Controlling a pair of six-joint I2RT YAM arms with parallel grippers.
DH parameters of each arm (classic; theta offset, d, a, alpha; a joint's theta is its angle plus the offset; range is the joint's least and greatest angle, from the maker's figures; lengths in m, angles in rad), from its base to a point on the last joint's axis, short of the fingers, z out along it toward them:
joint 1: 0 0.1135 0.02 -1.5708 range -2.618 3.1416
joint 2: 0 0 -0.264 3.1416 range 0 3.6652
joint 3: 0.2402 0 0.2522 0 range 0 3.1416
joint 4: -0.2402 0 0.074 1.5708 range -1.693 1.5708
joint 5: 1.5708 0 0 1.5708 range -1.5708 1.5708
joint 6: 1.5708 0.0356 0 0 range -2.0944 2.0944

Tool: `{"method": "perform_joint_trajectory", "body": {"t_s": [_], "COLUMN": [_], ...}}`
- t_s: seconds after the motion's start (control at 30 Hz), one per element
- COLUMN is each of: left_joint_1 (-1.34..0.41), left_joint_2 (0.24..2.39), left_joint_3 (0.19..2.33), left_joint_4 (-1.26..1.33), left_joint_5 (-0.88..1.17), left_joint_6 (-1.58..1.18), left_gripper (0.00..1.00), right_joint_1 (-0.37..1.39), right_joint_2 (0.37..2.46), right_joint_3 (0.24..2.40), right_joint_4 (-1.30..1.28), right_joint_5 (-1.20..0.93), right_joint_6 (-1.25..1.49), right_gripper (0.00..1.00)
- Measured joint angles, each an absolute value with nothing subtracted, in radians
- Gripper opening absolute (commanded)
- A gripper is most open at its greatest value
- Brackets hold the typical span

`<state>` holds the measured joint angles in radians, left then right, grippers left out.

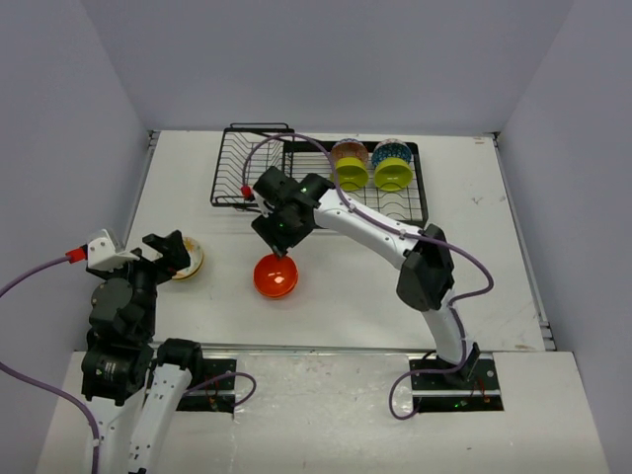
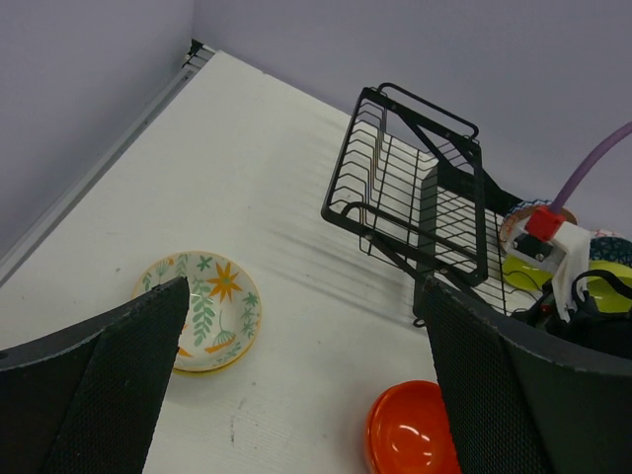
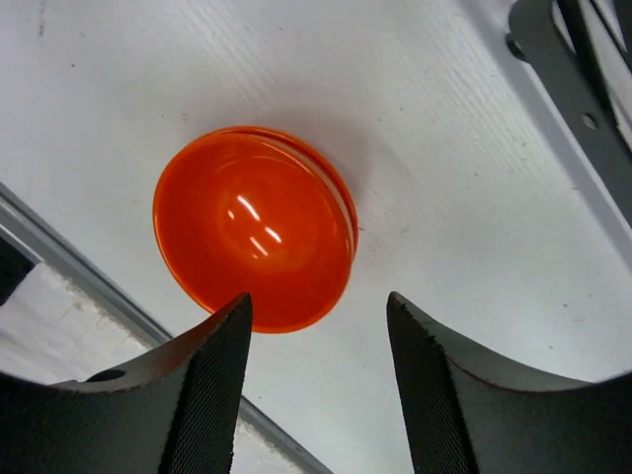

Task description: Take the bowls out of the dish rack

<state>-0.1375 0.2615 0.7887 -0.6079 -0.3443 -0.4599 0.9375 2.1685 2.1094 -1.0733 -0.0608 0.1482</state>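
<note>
R gripper (image 3: pixel 318 301) apart over orange bowl (image 3: pixel 252 227); L gripper (image 2: pixel 306 286) wide apart.

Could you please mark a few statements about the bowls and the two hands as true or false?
1. The glossy orange bowl sits on the white table, outside the black wire dish rack. True.
2. The right hand is clamped on the orange bowl. False: its jaws stand apart and the bowl lies free.
3. The dish rack is empty. False: two lime-green bowls stand on edge in it.
4. The flower-patterned bowl lies on the table near the open left hand. True.
</note>
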Motion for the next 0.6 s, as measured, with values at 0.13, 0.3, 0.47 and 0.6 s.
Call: {"method": "perform_joint_trajectory", "body": {"t_s": [0.13, 0.3, 0.47, 0.6], "left_joint_1": [-0.138, -0.139, -0.140, -0.140], "left_joint_2": [0.262, 0.262, 0.262, 0.262], "left_joint_3": [0.789, 0.789, 0.789, 0.789], "left_joint_4": [-0.608, -0.608, -0.608, -0.607], "left_joint_5": [-0.344, -0.344, -0.342, -0.338], "left_joint_6": [-0.460, -0.460, -0.459, -0.458], "left_gripper": [1.00, 1.00, 1.00, 1.00], "right_joint_1": [0.936, 0.930, 0.847, 0.712], "right_joint_2": [2.043, 1.812, 1.755, 1.797], "right_joint_3": [1.948, 1.583, 1.366, 1.370], "right_joint_4": [-0.998, -0.756, -0.420, -0.242], "right_joint_5": [0.050, 0.357, 0.541, 0.557], "right_joint_6": [0.086, -0.184, -0.553, -0.722], "right_gripper": [0.72, 0.88, 0.91, 0.91]}}
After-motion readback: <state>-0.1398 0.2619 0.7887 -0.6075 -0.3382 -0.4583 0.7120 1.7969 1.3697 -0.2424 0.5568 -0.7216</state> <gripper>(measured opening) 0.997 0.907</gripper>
